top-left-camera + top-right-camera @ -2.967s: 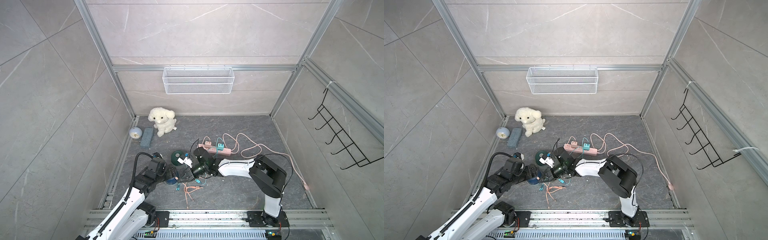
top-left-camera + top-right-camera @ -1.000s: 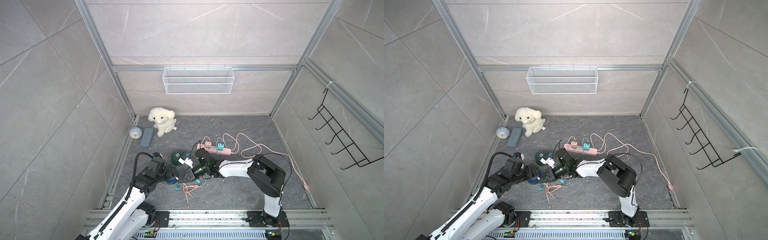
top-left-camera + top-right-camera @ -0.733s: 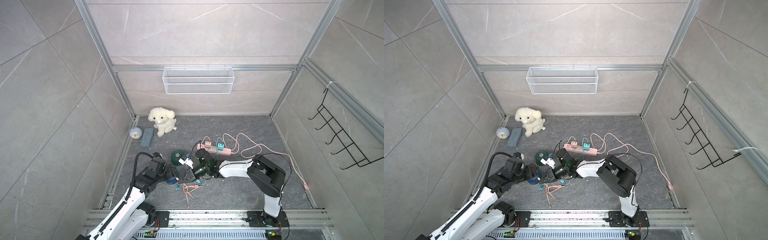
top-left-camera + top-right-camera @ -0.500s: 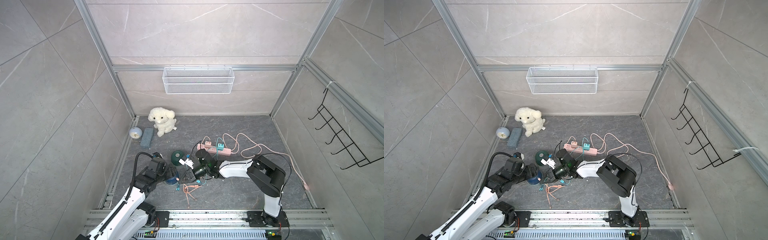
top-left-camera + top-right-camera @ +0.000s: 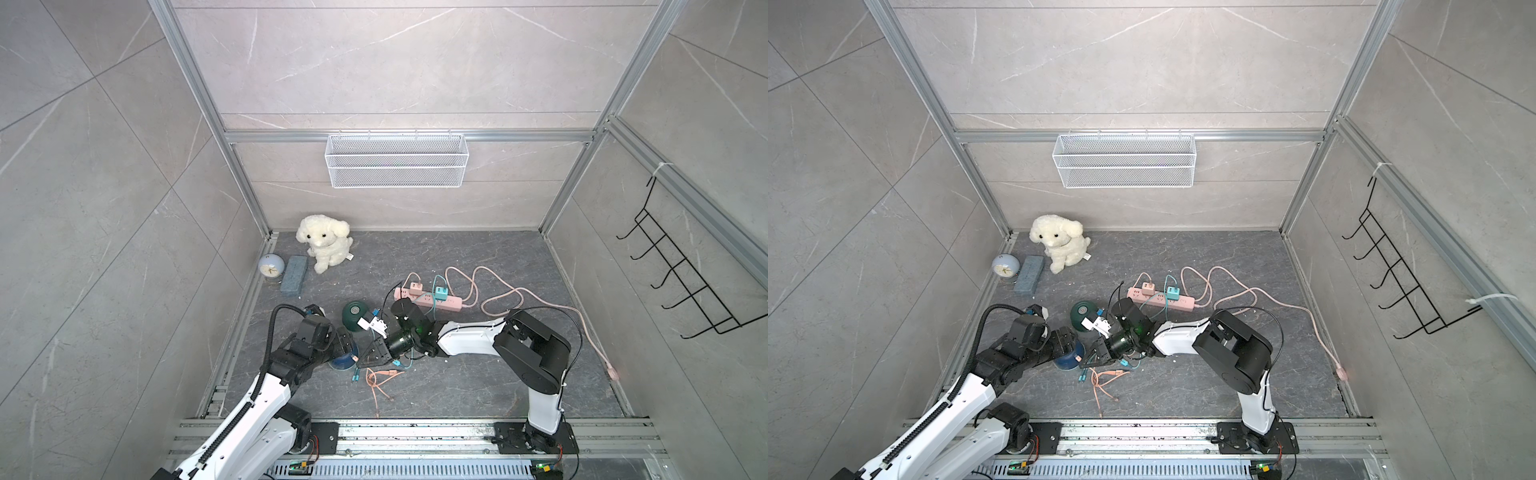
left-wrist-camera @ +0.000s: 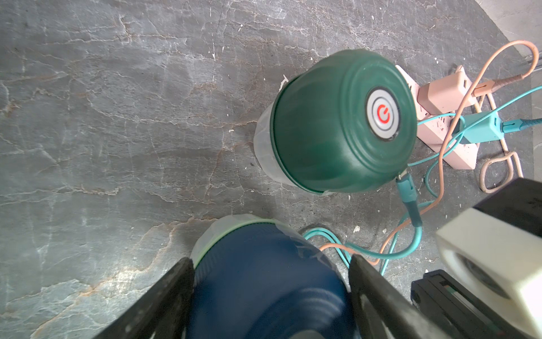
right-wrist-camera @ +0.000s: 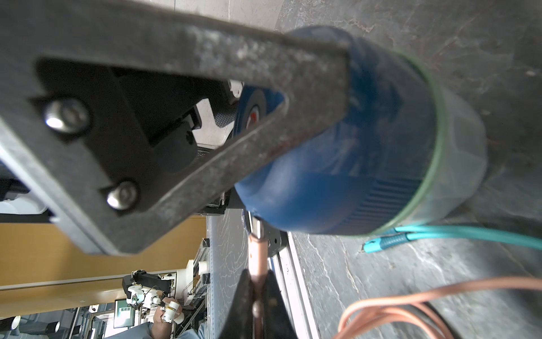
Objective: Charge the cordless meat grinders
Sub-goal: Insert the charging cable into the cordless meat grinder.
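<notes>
– Desk layout, big to small?
– Grey stone-patterned desk (image 5: 478, 386). A long pink plastic power strip (image 5: 428, 301) lies mid-desk. Near it stands the dark green dome-shaped plastic grinder (image 6: 331, 126), upright, with a teal lead (image 6: 409, 193) at its side. Just beside that, toward the left arm, stands the dark blue dome-shaped plastic grinder (image 7: 366, 164).
– Grippers?
– Left gripper (image 6: 269, 264) is spread wide and clamped across the blue one's flanks. Right gripper (image 7: 256, 276) is pinched together on the small salmon-pink cable plug (image 7: 257, 249). The plug's metal tip meets the blue shell, but I cannot tell whether it is seated.
– How will it handle?
– Hard, smooth and rounded, probably light. I'd expect it to twist or skid under the plug's push. Best held on the ribbed band above the clear cup, not on the slick dome.
</notes>
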`<state>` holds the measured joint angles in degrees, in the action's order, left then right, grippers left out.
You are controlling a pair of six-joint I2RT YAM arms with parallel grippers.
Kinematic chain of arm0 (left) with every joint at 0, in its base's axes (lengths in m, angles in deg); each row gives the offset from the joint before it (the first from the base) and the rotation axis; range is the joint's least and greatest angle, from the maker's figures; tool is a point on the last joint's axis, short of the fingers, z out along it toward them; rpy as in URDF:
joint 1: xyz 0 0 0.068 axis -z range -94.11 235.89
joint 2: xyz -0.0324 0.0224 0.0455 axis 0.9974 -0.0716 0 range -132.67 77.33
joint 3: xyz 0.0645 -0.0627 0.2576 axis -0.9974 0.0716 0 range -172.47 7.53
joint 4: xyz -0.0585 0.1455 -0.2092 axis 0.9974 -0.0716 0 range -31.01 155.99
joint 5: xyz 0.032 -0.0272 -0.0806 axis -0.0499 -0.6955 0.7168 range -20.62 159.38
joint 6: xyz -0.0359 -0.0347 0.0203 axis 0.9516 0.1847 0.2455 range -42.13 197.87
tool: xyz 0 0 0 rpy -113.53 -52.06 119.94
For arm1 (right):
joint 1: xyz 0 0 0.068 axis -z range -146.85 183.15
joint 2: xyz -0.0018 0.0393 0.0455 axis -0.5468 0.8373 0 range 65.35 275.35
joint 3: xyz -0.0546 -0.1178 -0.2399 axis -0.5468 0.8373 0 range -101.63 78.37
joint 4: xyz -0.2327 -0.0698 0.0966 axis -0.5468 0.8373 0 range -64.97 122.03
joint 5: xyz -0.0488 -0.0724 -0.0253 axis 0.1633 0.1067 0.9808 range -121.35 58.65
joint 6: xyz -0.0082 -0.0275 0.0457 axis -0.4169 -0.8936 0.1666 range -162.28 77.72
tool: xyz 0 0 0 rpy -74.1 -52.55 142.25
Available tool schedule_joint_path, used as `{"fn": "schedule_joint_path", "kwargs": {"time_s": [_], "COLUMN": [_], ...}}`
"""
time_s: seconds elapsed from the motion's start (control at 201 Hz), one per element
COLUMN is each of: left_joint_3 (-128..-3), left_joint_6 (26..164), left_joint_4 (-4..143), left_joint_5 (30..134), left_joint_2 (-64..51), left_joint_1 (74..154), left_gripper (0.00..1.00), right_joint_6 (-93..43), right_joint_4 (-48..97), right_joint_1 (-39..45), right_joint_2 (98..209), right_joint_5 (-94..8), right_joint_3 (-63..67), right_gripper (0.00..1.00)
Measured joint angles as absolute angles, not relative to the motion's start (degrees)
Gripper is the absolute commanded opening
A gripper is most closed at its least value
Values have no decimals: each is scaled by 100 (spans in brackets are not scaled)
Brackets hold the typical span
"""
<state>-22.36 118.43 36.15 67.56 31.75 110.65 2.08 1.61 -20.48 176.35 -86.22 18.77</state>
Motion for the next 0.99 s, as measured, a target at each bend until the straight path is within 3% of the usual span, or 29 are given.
{"fn": "schedule_joint_path", "kwargs": {"time_s": [0.99], "left_joint_3": [-2151], "left_joint_6": [11876], "left_joint_4": [3818], "left_joint_5": [6716], "left_joint_2": [3179], "left_joint_1": [11027], "left_gripper": [81], "right_joint_6": [-105], "right_joint_4": [2045], "right_joint_1": [-2006], "right_joint_2": [17786], "right_joint_5": [-8585], "right_joint_3": [859], "right_gripper": [0]}}
